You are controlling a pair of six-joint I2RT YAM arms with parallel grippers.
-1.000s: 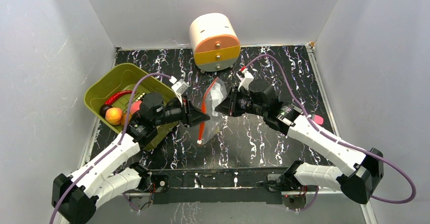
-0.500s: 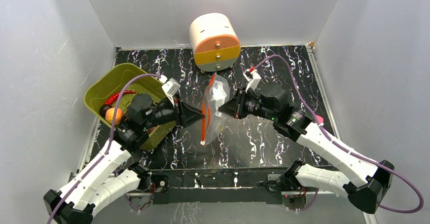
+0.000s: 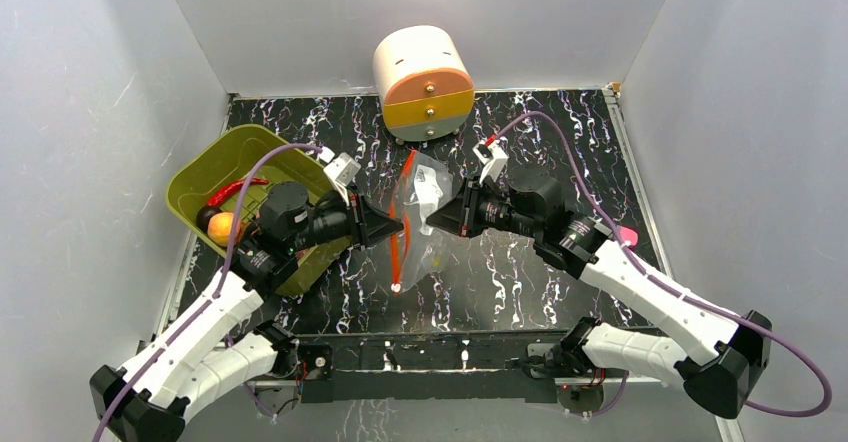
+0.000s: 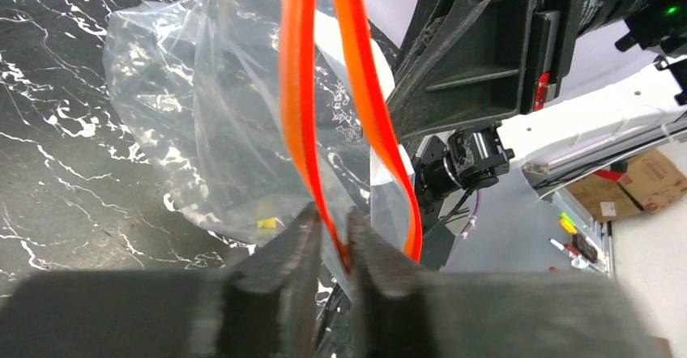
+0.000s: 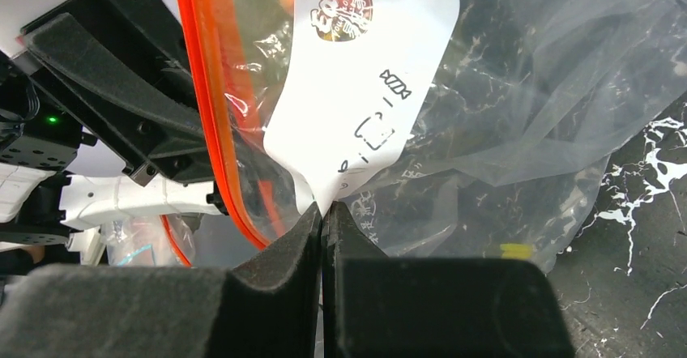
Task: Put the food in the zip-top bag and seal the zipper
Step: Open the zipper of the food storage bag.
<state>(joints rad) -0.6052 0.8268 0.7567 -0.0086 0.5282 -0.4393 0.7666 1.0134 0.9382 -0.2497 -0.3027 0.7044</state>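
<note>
One clear bag (image 3: 425, 212), one green basket (image 3: 200, 177), one round drawer box (image 3: 423, 82), perhaps three toy foods (image 3: 222, 224) at left.

An olive-green basket (image 3: 190, 177) is set at the left of a black, white-veined tabletop (image 3: 540, 132). A cream drum-shaped container (image 3: 423, 82) with orange and yellow drawer fronts is placed at the far edge, before grey walls (image 3: 100, 112). A small pink object (image 3: 627, 235) is seen near the right edge.

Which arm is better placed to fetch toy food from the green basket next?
Left, probably. The green basket holding the toy food sits beside that arm. The left gripper holds one side of the zip-top bag's opening, while the right gripper holds the other side, farther away.
</note>
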